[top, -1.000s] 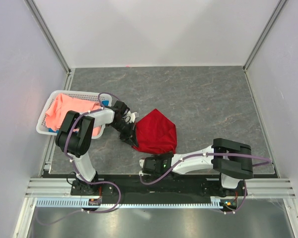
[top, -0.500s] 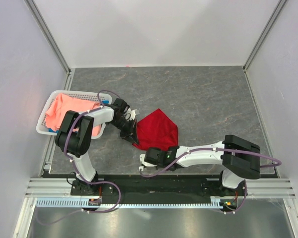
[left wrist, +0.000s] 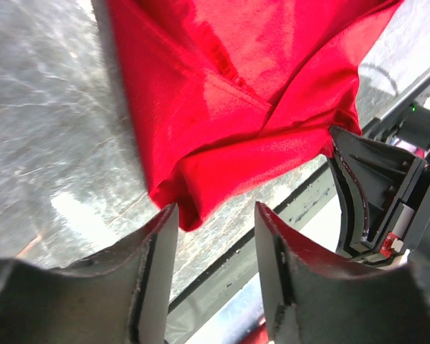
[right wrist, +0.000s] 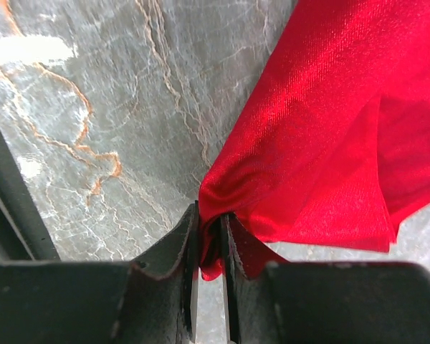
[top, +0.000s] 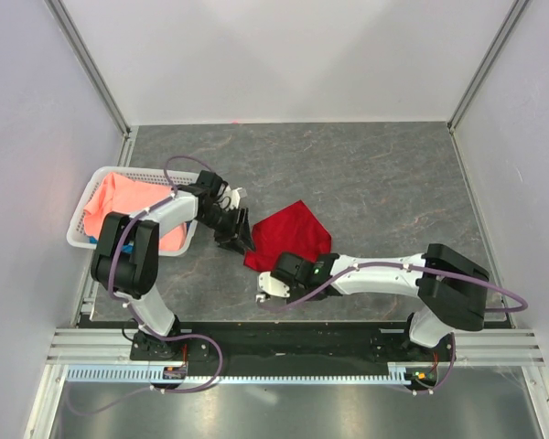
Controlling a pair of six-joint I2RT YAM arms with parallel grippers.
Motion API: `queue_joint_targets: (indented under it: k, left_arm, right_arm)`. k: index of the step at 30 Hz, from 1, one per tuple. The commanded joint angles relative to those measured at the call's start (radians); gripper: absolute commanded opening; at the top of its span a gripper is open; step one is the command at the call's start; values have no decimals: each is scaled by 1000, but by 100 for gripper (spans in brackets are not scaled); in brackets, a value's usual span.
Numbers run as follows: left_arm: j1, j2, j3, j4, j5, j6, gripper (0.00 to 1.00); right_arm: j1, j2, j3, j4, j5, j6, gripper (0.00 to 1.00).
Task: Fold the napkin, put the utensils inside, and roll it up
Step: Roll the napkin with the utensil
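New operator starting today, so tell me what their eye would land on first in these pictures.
The deep red soft cloth napkin lies rumpled in the middle of the grey marbled table. The right end effector pinches its near corner, while the left end effector stands open at its left edge. A white plastic basket holding a salmon-pink cloth sits at the table's left side.

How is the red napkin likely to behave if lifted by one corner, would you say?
Probably floppy: the napkin bunches in soft folds where the right gripper pinches its edge. Likely light, since that small pinch gathers it. Its sheen hints it may slip.
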Motion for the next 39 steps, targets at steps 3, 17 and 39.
queue_joint_targets:
  k: [3,17,39]
  left_arm:
    - [40,-90,23,30,-33,-28,57]
    - [50,-141,-12,99,-38,-69,60]
    - [51,-276,-167,330,-138,-259,63]
  right_arm:
    - [-47,-14,9,-14,-236,11,17]
    - [-197,-2,2,73,-567,72,11]
    - [-420,125,2,187,-975,285,9]
